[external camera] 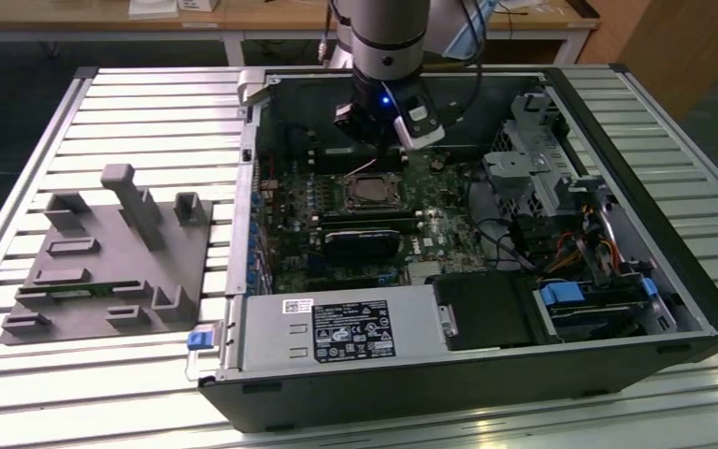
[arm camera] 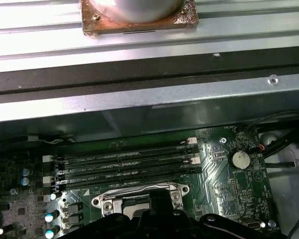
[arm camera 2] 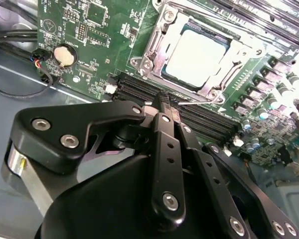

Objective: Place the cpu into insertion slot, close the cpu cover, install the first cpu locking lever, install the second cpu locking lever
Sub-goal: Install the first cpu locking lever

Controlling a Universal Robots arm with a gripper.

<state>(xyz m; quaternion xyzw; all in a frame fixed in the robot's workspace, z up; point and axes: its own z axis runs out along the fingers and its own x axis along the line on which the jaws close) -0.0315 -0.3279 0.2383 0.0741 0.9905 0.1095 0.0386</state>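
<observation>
The cpu [arm camera 2: 197, 55] lies flat in the insertion slot [external camera: 369, 192] on the green board, its pale silvery face showing. The cpu cover [arm camera 2: 162, 30], a silvery frame, lies down around it, with the chip seen through its window. Thin wire locking levers [arm camera 2: 235, 69] run along the frame's sides. My gripper [arm camera 2: 163, 99] hangs just off one edge of the socket, over the long black memory slots [arm camera: 124, 159], fingers pressed together on one of the wire locking levers. In the exterior view, the gripper [external camera: 374, 148] is behind the socket. In the first wrist view, the gripper [arm camera: 157, 198] tip overlaps the cover frame [arm camera: 139, 191].
The open black computer case [external camera: 459, 374] lies on a slatted metal table. A grey moulded fixture [external camera: 109, 262] sits at the exterior view's left. A black card with a fan [external camera: 362, 241] lies in front of the socket. Drive cage and cables [external camera: 546, 187] fill the right side.
</observation>
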